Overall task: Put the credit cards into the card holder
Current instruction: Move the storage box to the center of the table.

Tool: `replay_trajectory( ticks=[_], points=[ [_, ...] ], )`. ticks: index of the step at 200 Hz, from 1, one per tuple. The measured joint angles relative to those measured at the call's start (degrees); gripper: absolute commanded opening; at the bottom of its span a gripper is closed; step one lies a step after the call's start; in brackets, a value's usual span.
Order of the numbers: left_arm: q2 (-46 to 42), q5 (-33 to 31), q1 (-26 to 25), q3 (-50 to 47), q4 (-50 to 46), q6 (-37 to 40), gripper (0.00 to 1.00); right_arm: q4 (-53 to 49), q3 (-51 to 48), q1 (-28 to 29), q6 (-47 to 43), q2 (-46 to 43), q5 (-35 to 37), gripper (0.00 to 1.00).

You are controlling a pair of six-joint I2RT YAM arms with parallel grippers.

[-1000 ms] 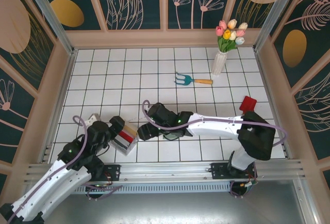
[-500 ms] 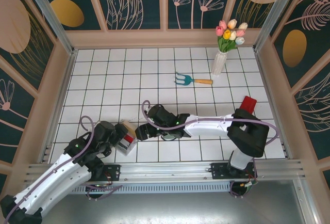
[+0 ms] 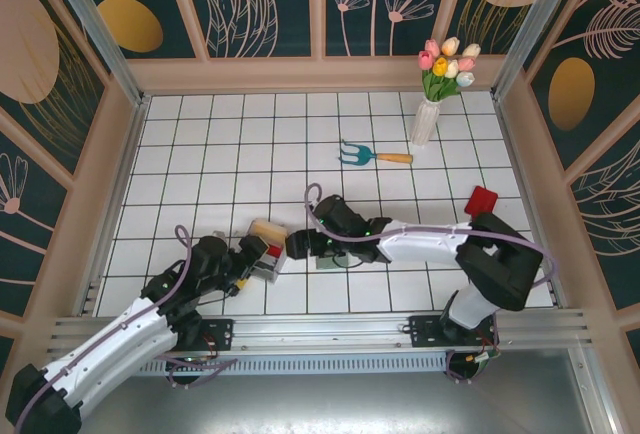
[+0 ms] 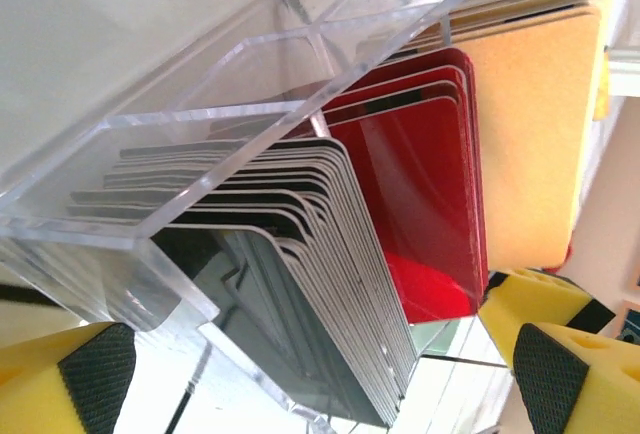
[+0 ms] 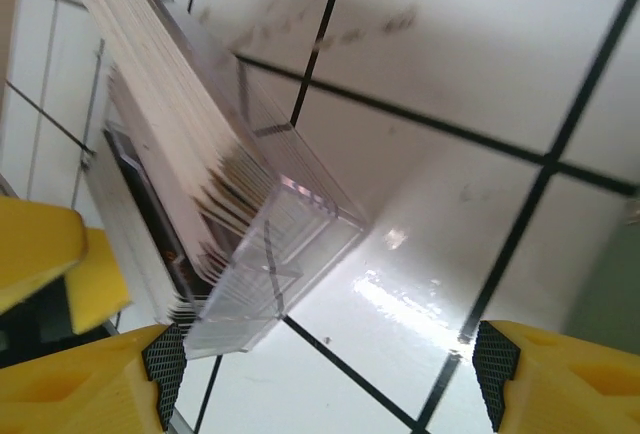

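The left tool sits just left of the clear acrylic tray, low over the white-tiled bench. Its yellow fingers are spread wide and empty. In the left wrist view the tool faces the tray from close up, one finger on either side of the frame. Whether either finger touches the tray cannot be told.

The credit cards stand packed on edge inside the tray. A grey and whitish stack comes first, then red cards, then beige ones.

Just right of the tray, the right tool points at it. In the right wrist view the tool is also wide apart and grips nothing.

A flat item shows as a sage-green strip, right of the tray and mostly under the right arm.

Well beyond the tray, toward the back, lies a toy garden fork. Further right stands a white vase of tulips. A red shovel blade peeks out far right of the tray.
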Motion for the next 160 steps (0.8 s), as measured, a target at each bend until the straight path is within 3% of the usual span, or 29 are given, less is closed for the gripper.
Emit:
replay_trajectory(
  ticks=[38, 72, 160],
  points=[
    [4.76, 0.59, 0.00, -2.64, 11.67, -2.05, 0.99, -4.90, -0.02, -6.69, -0.37, -5.38, 3.78, 0.78],
    [15.08, 0.87, 0.00, -1.92, 21.46, -1.84, 0.99, -10.80, -0.61, -11.96, -0.63, -7.45, 8.04, 0.78],
    [44.41, 1.46, -0.02, 13.70, 33.68, 6.08, 0.98, -14.23, -2.89, -14.27, -1.05, -9.25, 9.16, 0.77]
  ],
)
